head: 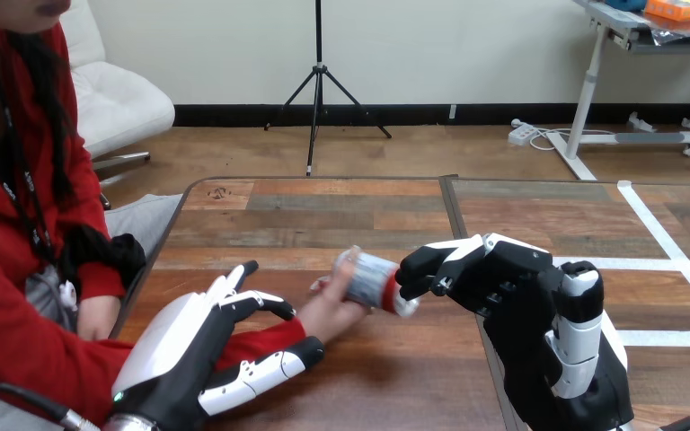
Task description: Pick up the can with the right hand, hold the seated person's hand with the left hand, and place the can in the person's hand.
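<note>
Can (373,280) lies centre frame, long axis left-right: left end in the person's hand (328,310), right end close by my right hand (503,287). My left hand (198,355) clasps the wrist (305,325) at lower left.

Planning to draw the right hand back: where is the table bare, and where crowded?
Bare: the far boards between the can and the table's far edge, and around the white tape right of the right hand. Also the near strip between it and the left hand. Crowded: mid-left, where both hands, the can and the person's hand meet.
</note>
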Controlling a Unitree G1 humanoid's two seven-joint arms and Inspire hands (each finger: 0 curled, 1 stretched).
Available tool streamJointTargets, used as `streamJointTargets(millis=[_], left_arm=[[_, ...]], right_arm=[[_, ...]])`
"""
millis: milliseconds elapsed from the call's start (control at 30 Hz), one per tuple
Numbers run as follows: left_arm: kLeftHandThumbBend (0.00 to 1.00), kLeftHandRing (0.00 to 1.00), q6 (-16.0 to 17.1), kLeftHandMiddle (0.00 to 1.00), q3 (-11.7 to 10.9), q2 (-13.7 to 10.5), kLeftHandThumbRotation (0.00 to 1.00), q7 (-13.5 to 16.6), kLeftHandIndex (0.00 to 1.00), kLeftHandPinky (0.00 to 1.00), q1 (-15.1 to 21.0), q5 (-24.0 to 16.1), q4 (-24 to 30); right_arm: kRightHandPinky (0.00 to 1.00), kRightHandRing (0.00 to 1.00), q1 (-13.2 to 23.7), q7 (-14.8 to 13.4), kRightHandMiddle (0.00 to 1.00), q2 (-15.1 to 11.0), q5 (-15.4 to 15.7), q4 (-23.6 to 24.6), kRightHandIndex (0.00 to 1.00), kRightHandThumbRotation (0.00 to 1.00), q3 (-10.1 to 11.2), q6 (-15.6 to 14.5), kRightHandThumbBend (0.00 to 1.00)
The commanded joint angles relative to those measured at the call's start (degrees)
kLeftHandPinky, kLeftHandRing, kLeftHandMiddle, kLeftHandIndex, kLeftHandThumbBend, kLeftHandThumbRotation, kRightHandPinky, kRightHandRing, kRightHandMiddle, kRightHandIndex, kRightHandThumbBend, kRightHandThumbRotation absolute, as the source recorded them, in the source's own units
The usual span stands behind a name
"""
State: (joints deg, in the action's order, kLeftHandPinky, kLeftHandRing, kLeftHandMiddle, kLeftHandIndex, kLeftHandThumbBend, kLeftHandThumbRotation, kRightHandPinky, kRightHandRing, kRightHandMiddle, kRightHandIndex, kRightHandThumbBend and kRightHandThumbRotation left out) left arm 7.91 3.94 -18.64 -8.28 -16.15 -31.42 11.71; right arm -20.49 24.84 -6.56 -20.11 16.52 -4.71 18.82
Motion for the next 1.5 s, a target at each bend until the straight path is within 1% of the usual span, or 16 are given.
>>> streamJointTargets(millis=[0, 200, 400, 633, 667, 900, 1000, 1200, 1233, 1333, 1467], left_arm=[[0.87, 1.00, -0.9, 1.00, 0.0, -0.8, 1.00, 1.0, 0.72, 1.00, 3.8, -1.3, 2.1], [0.90, 1.00, -1.5, 1.00, 0.0, -0.7, 1.00, 0.9, 0.75, 1.00, 4.0, -1.7, 2.4], [0.92, 1.00, -1.4, 1.00, 0.1, -0.7, 1.00, 1.3, 0.79, 1.00, 3.9, -1.9, 2.5], [0.92, 1.00, -1.1, 1.00, 0.1, -0.4, 1.00, 1.7, 0.84, 1.00, 3.4, -1.8, 2.6], [0.92, 1.00, -1.0, 1.00, 0.1, -0.4, 1.00, 1.9, 0.87, 1.00, 3.4, -1.8, 2.6], [0.90, 1.00, 0.3, 1.00, -0.1, 0.4, 1.00, 3.4, 0.96, 1.00, 2.9, -0.6, 2.3], [0.90, 1.00, 1.4, 1.00, -0.2, 1.1, 1.00, 4.4, 0.98, 1.00, 2.7, 1.1, 1.8], [0.87, 1.00, 7.1, 0.99, -0.5, 2.3, 1.00, 8.5, 1.00, 1.00, 2.7, 4.4, -1.3], [0.86, 0.99, 8.0, 0.99, -0.6, 2.9, 1.00, 9.1, 1.00, 1.00, 2.7, 5.5, -1.8], [0.86, 0.98, 9.8, 0.98, -0.8, 3.9, 1.00, 10.1, 1.00, 1.00, 2.5, 7.8, -3.0], [0.87, 0.97, 12.2, 0.97, -0.8, 5.0, 1.00, 11.2, 1.00, 0.96, 2.1, 10.5, -4.2]], right_arm=[[0.56, 0.60, 2.3, -0.5, 0.60, 0.9, -0.7, 2.5, 0.40, 1.00, 0.3, 0.9, 0.89], [0.56, 0.60, 2.2, -0.7, 0.59, 0.6, -0.9, 2.8, 0.40, 1.00, 0.3, 0.5, 0.90], [0.56, 0.60, 2.1, -0.9, 0.59, 0.7, -1.2, 2.8, 0.42, 1.00, 0.3, 0.2, 0.90], [0.57, 0.60, 2.0, -0.9, 0.60, 0.8, -1.0, 2.3, 0.44, 1.00, 0.3, 0.7, 0.90], [0.57, 0.60, 2.0, -0.9, 0.60, 0.8, -0.9, 2.2, 0.46, 1.00, 0.3, 0.9, 0.90], [0.56, 0.61, 2.0, -0.8, 0.60, 0.8, -0.5, 1.5, 0.49, 1.00, 0.3, 1.4, 0.89], [0.56, 0.61, 1.9, -0.8, 0.61, 0.6, -0.5, 1.5, 0.52, 1.00, 0.4, 1.0, 0.89], [0.57, 0.61, 1.9, -1.3, 0.61, 0.5, -0.2, 1.3, 0.56, 1.00, 0.6, 0.3, 0.89], [0.57, 0.61, 1.9, -1.5, 0.62, 0.6, -0.1, 1.3, 0.57, 1.00, 0.7, 0.1, 0.90], [0.58, 0.62, 1.8, -2.0, 0.62, 0.7, 0.1, 1.0, 0.60, 1.00, 0.8, -0.2, 0.89], [0.58, 0.63, 1.7, -2.9, 0.65, 0.7, 0.9, 0.5, 0.65, 1.00, 0.9, -0.4, 0.88]])
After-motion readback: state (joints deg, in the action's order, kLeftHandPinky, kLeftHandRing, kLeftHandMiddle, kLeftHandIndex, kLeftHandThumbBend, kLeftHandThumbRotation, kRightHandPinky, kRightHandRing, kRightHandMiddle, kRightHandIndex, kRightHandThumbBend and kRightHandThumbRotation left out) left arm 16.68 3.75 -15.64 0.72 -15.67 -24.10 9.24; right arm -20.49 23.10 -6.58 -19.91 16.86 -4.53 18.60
